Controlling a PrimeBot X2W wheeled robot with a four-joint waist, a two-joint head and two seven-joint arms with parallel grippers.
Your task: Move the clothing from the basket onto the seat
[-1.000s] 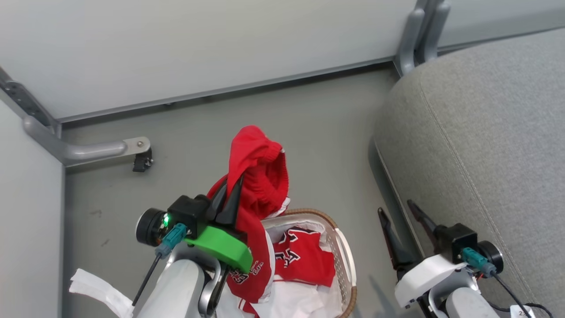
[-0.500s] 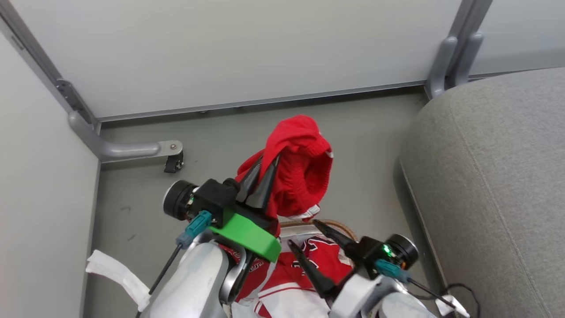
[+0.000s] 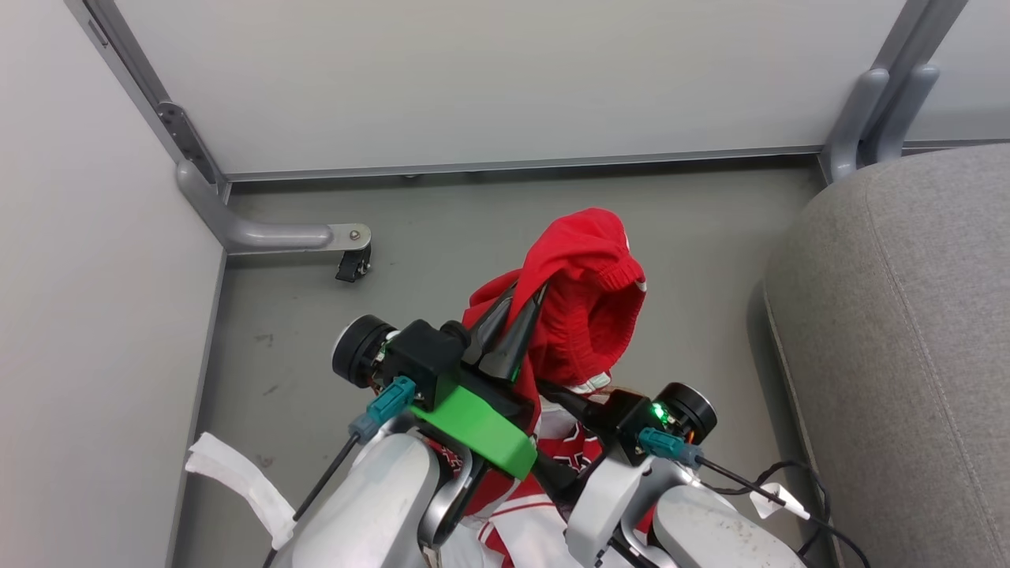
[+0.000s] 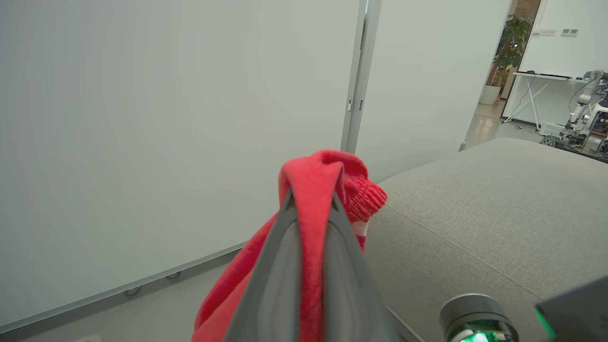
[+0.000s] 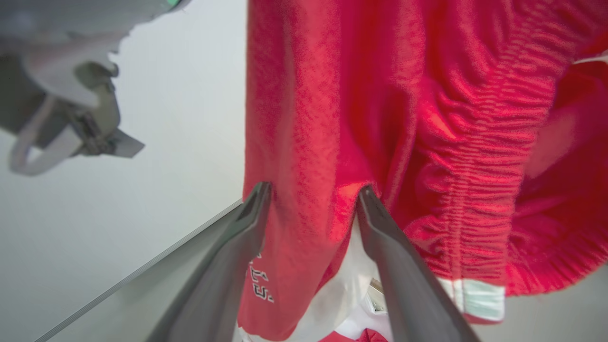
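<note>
A: Swung in from beside the seat (image 3: 907, 355): right gripper (image 5: 314, 190), now tucked under the left gripper (image 3: 527, 290). Camera panned too.
B: Seat?
A: Grey cushion, bare where it shows, off right, well apart from the cloth.
B: Clothing?
A: Hoisted above the floor: red shorts (image 3: 592, 292), waistband flopped over the left fingers, which are pressed together pinching one fold. Lettered jersey (image 3: 582, 456) sits lower, between the forearms.
B: Right claw?
A: Spread, straddling the hanging red fabric, not clamped.
B: Risks?
A: Thin bite, so that fold could slip during the swing to the seat. Arms are crowded and could knock. The dangling end may drag the jersey out.
</note>
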